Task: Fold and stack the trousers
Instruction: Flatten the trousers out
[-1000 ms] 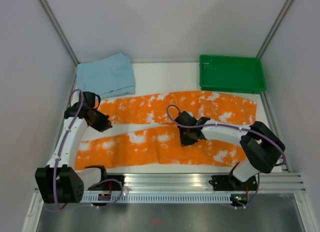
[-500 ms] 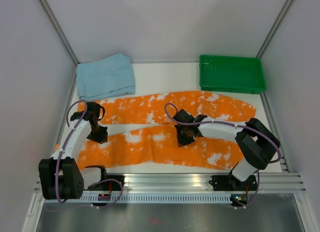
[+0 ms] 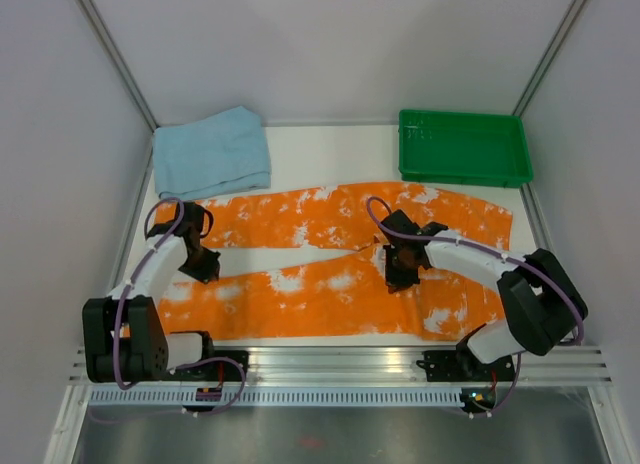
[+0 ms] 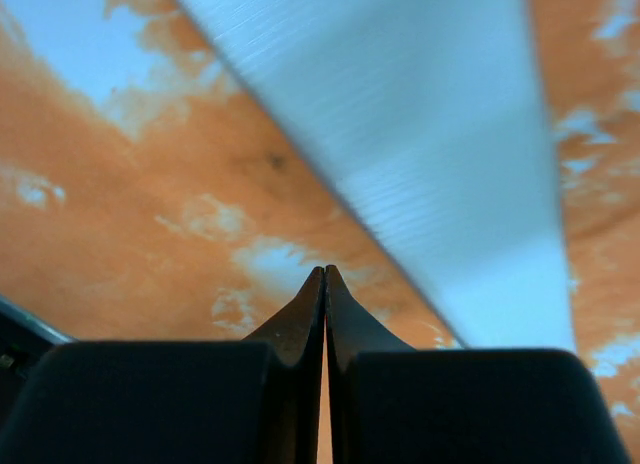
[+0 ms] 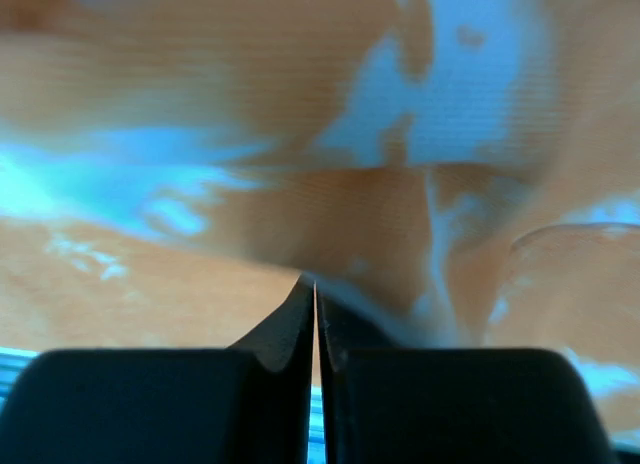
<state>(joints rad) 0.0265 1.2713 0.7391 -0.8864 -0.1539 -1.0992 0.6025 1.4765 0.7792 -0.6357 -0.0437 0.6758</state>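
Observation:
The orange and white tie-dye trousers [image 3: 300, 296] lie spread flat across the table, with one leg at the back [image 3: 300, 209] and one at the front. My left gripper [image 3: 203, 268] is shut just above the upper edge of the front leg near its left end. In the left wrist view its tips [image 4: 325, 270] are pressed together over orange cloth [image 4: 150, 214] beside bare table. My right gripper [image 3: 398, 276] is shut on a bunched fold of the trousers near the crotch. In the right wrist view its tips [image 5: 315, 284] meet under rumpled cloth [image 5: 330, 214].
A folded light blue garment [image 3: 212, 152] lies at the back left. A green tray [image 3: 465, 177] stands at the back right. White walls and metal posts close in the table. An aluminium rail [image 3: 340, 362] runs along the near edge.
The front leg has been dragged to the right and now lies straighter. My right gripper moved right with the cloth. My left gripper moved toward the near edge, then slightly right.

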